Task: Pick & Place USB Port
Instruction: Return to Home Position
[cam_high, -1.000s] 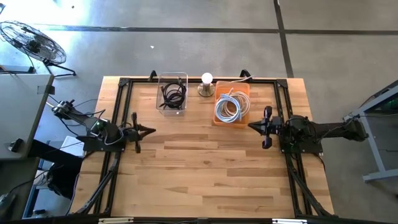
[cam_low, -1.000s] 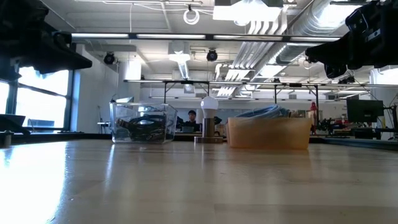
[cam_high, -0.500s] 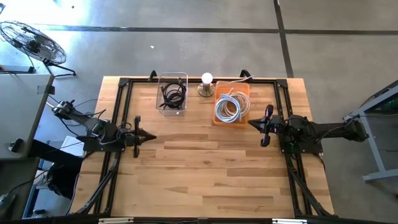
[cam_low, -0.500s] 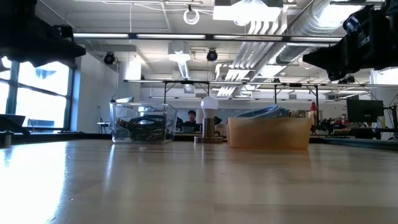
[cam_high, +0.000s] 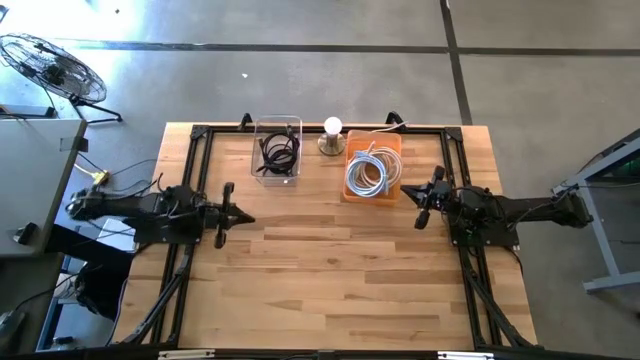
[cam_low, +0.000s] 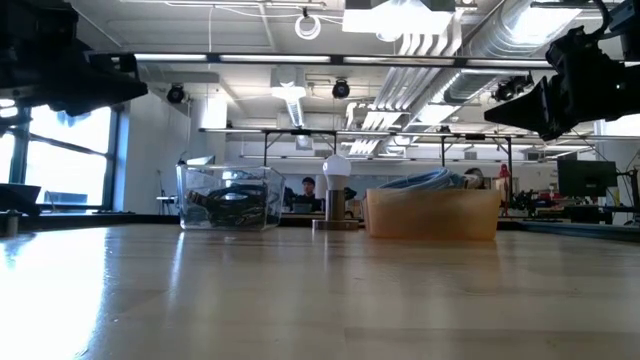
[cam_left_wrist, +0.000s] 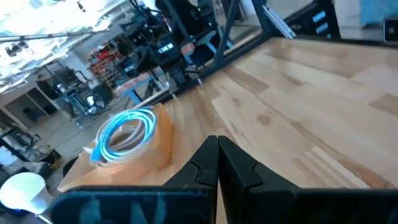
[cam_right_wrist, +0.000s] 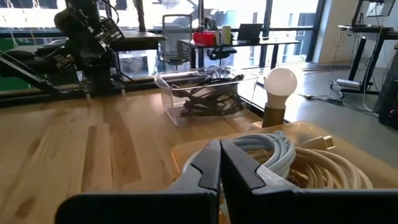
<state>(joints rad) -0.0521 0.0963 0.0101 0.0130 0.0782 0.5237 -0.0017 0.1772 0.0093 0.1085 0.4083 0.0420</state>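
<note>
A coil of white cable (cam_high: 367, 172) lies in an orange bin (cam_high: 389, 146) at the table's far side; it also shows as the coil (cam_right_wrist: 292, 158) in the right wrist view and the coil (cam_left_wrist: 127, 127) in the left wrist view. Black cables (cam_high: 279, 152) lie in a clear bin (cam_high: 262, 170). My right gripper (cam_high: 410, 200) (cam_right_wrist: 220, 146) hovers shut, just on the near right of the orange bin, pointing at it. My left gripper (cam_high: 243, 215) (cam_left_wrist: 217, 142) hovers shut over the table's left part, pointing right. Neither touches anything.
A white bulb on a round base (cam_high: 332, 134) stands between the two bins at the far edge. A black frame (cam_high: 196, 140) runs along the table's left, far and right sides. Bare wood (cam_high: 330, 270) fills the middle and near part.
My right gripper has turned from pointing straight left toward the orange bin and the far edge, dipping a little. My left arm has swung level with the table's left-right line, and its gripper has rolled about its axis while staying over the same spot.
</note>
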